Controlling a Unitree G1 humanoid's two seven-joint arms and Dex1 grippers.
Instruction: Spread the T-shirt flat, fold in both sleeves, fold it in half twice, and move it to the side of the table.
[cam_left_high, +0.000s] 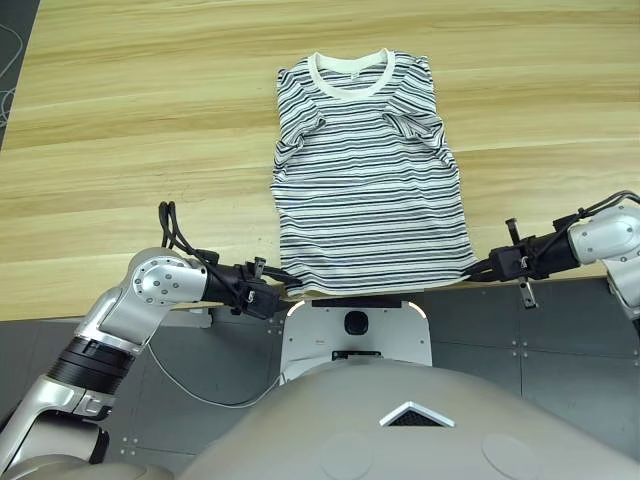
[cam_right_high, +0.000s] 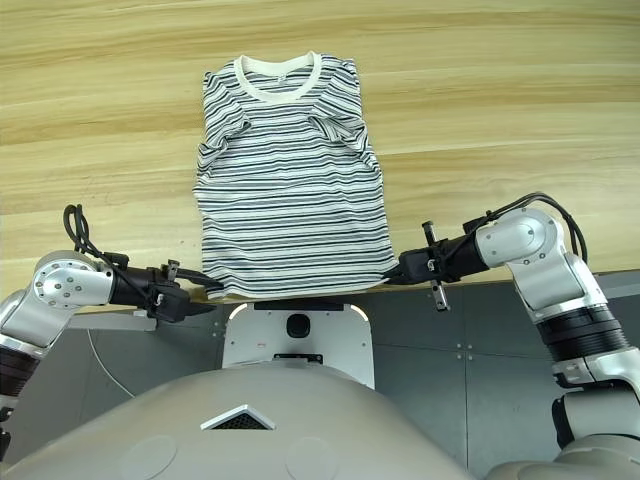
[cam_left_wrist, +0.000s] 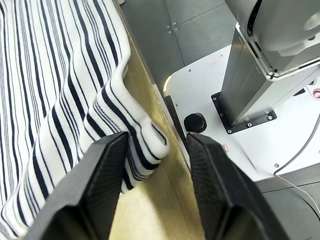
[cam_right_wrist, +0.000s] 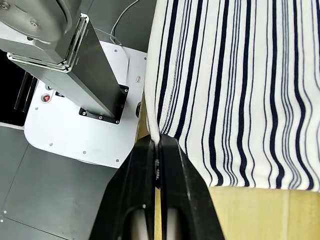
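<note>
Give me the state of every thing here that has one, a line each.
T-shirt: flat on the table, sleeves folded in, not yet folded in half, hem at the near edge.
left hand: open, one hem corner bunched between its fingers.
right hand: shut on the other hem corner.

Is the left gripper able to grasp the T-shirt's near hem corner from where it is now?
Probably yes. The left gripper is open, and the hem corner of the T-shirt lies between its fingers; nothing blocks it.
</note>
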